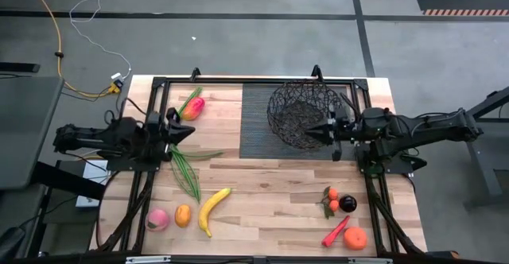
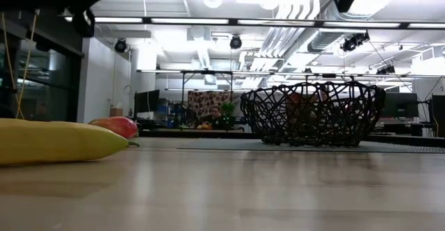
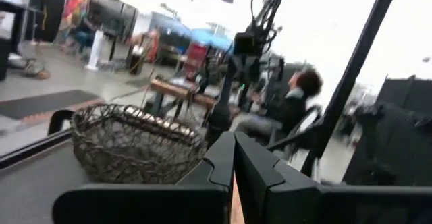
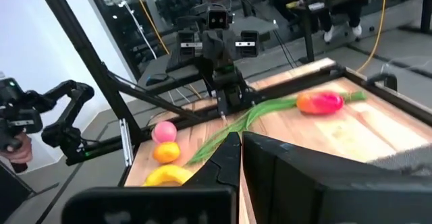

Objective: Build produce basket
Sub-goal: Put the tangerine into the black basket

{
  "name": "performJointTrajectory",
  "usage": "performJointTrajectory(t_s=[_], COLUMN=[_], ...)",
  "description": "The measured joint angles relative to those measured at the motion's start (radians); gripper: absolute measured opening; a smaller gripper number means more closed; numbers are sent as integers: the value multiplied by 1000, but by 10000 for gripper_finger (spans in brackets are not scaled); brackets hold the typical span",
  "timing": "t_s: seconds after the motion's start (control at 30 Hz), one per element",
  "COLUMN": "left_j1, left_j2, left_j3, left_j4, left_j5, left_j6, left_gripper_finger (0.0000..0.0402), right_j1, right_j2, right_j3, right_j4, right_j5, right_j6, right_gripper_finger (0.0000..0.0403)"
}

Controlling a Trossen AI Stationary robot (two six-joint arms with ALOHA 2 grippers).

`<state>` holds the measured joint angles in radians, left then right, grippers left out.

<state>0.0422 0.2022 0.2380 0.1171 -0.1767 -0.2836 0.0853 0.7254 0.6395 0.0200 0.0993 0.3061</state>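
High above the empty basket [image 1: 304,113], right pincer [image 1: 312,131] closed; left pincer [image 1: 189,131] closed above green stalks [image 1: 186,172]

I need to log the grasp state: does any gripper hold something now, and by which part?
Nothing is held. The left gripper is shut and empty above the green stalks. The right gripper is shut and empty high above the basket.
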Motion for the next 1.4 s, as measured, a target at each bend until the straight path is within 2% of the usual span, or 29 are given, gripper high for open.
performJointTrajectory(t_s=[0.2,0.3,0.43,0.7,0.8,0.87,0.97,1.17,1.27,1.4], left_j1=[0,0,0,0,0,0,0,0,0,0], left_j2=[204,255,285,305,306,306,306,306,306,306], left_j3=[271,351,390,391,391,391,391,391,391,391], left_j4=[-103,-106,-104,-105,-104,-104,-103,-103,-103,-104], left_j5=[65,48,17,16,16,16,16,7,7,7], left_j6=[90,163,215,200,198,198,199,206,217,217], left_gripper_finger=[0,0,0,0,0,0,0,0,0,0], right_j1=[0,0,0,0,0,-1,7,79,140,235], right_j2=[0,0,0,1,6,23,77,255,340,430], right_j3=[0,0,0,0,7,46,144,358,399,389], right_j4=[42,55,68,94,115,21,-247,-740,-868,-896], right_j5=[-2,-2,0,5,68,108,68,-57,-158,-258], right_j6=[-82,-112,-150,-144,-39,37,118,315,349,351], right_gripper_finger=[0,0,0,0,0,1,19,118,174,230])
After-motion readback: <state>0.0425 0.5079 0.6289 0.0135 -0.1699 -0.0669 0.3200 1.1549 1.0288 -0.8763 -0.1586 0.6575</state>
